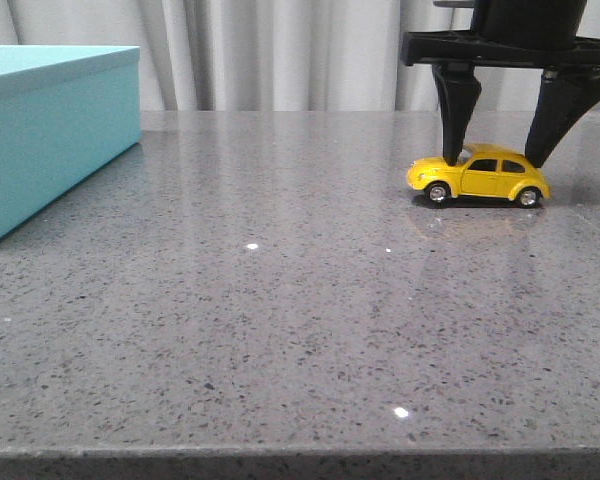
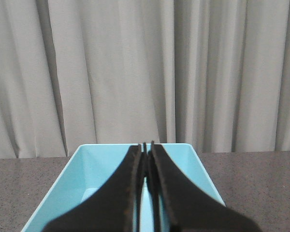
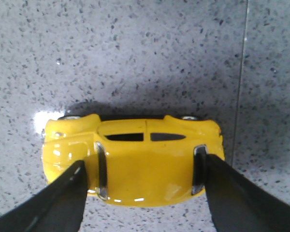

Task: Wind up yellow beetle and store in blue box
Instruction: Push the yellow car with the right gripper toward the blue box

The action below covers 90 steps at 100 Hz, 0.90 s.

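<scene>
The yellow beetle (image 1: 478,177) stands on its wheels on the grey table at the right, nose pointing left. My right gripper (image 1: 495,160) is lowered over it with its jaws open. One finger (image 1: 455,120) is by the windscreen and the other by the rear window. In the right wrist view the beetle (image 3: 135,164) fills the space between the two fingers of the gripper (image 3: 144,164). The blue box (image 1: 50,130) stands at the far left. My left gripper (image 2: 146,145) is shut and empty above the open blue box (image 2: 101,164); it does not show in the front view.
The speckled grey stone table (image 1: 280,330) runs to a front edge at the bottom of the front view. A seam (image 3: 240,72) crosses the top beside the car. Pale curtains (image 1: 280,50) hang behind the table.
</scene>
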### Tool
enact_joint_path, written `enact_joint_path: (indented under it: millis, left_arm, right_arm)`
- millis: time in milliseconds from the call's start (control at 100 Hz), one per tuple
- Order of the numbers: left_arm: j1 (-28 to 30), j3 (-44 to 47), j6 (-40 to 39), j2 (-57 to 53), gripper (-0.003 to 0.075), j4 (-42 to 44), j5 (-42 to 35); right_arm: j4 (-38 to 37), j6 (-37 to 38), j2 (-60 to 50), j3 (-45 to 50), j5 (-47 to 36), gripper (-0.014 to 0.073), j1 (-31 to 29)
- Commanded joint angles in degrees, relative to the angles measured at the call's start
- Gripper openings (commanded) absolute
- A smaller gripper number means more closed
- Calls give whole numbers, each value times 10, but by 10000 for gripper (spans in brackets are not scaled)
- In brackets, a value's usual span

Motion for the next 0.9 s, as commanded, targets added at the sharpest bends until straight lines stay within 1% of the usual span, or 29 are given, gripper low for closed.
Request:
enact_joint_path:
  millis: [0, 250, 530, 740, 890]
  left_arm:
    - [0, -21, -3, 9, -19, -4, -46]
    - [0, -21, -3, 9, -19, -4, -46]
    - [0, -21, -3, 9, -19, -4, -46]
    - [0, -21, -3, 9, -19, -4, -46]
    - [0, -21, -3, 9, -19, -4, -46]
  right_arm:
    - [-30, -3, -19, -14, -1, 517, 0]
    - [-92, -2, -19, -14, 28, 517, -15]
    - [-132, -2, -19, -14, 45, 517, -61]
    - [-180, -2, -19, -14, 73, 517, -87]
    - [-182, -2, -27, -14, 75, 517, -91]
